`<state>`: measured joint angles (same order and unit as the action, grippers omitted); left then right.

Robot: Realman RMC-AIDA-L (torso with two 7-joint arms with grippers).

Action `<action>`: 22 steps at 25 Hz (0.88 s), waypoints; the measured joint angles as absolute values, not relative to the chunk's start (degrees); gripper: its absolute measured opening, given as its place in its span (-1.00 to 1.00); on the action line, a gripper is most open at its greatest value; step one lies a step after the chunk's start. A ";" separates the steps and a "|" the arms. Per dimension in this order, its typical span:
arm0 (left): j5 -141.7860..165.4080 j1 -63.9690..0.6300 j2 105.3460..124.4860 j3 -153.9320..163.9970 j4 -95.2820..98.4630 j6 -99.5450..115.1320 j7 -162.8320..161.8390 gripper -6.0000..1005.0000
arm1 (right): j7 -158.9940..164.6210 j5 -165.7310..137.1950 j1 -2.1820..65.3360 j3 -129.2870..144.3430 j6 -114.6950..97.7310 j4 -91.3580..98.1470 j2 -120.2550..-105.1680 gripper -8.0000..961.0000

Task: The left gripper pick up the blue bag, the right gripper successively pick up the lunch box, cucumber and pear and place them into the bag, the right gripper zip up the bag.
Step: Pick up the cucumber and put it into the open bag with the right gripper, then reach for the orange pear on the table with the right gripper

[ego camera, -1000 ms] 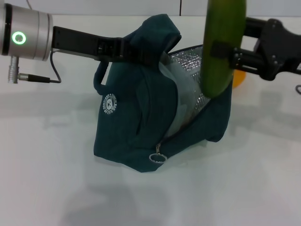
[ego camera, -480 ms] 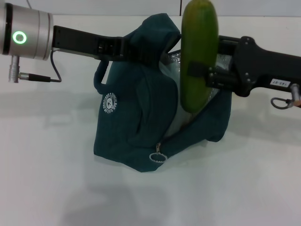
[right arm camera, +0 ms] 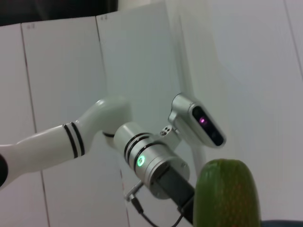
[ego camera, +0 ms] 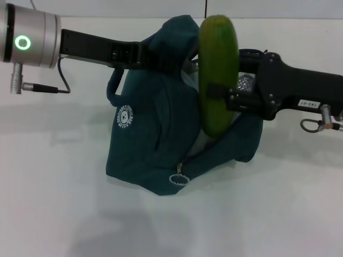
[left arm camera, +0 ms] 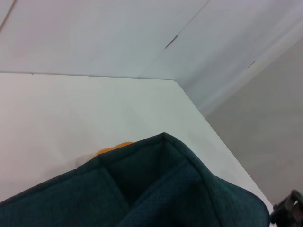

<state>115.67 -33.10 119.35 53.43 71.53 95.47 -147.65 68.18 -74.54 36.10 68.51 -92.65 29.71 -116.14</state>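
On the white table (ego camera: pixel 64 214) I see the bag (ego camera: pixel 155 144) standing centre, its top pulled left by my left gripper (ego camera: pixel 155 58), pinched on the fabric. My right gripper (ego camera: pixel 222 99) clamps the cucumber (ego camera: pixel 217 75) upright over the bag's open right side.

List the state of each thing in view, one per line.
blue bag: unzipped, mouth held open, top gripped by the left hand.
cucumber: upright, clamped in the right hand, over the bag mouth.
pear: on the table behind the bag, mostly hidden.
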 joint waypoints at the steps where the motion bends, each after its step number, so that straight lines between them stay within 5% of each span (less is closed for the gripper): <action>1: 115.67 -33.12 119.36 53.44 71.53 95.44 -147.65 -0.88 | 68.15 -74.54 36.21 68.98 -92.55 29.68 -116.11 0.22; 18: 115.67 -33.13 119.35 53.44 71.06 95.27 -147.62 -0.88 | 68.47 -74.49 36.83 70.82 -90.31 29.61 -116.02 0.23; 22: 115.66 -33.13 119.29 53.44 71.03 95.27 -147.58 -0.88 | 68.37 -74.27 36.65 70.62 -90.27 29.79 -116.06 0.40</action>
<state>115.66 -33.13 119.29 53.44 71.03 95.27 -147.58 68.37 -74.27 36.65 70.62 -90.27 29.79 -116.06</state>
